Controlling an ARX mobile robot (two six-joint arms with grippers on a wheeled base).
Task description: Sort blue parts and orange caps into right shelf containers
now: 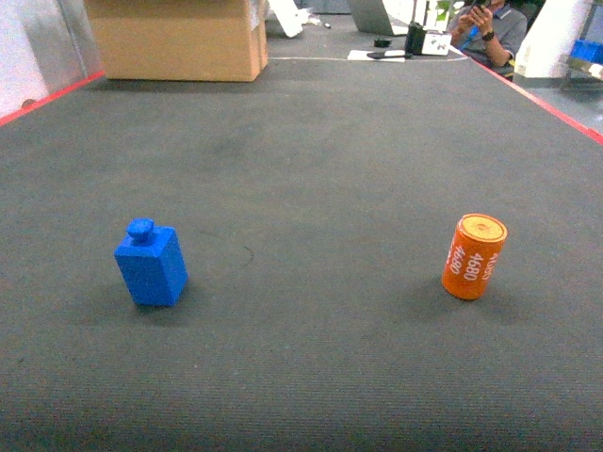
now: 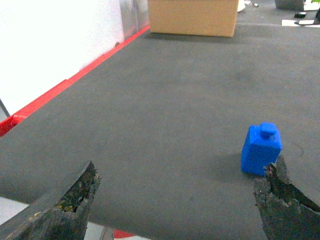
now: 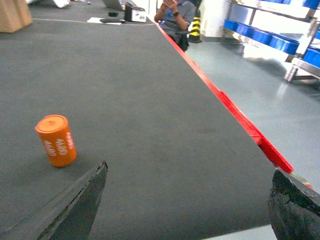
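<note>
On the dark mat we count one blue part near left, one orange cap near right — well apart. Left gripper and right gripper both spread wide, holding nothing.

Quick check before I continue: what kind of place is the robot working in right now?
Probably a lab or warehouse-style workshop: a large dark grey mat edged in red, a big cardboard box at its far end, metal shelving with blue bins to the right, and a seated person watching.

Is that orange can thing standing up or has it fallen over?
Standing upright. The orange cap rests on its base on the dark mat, round top facing up.
</note>
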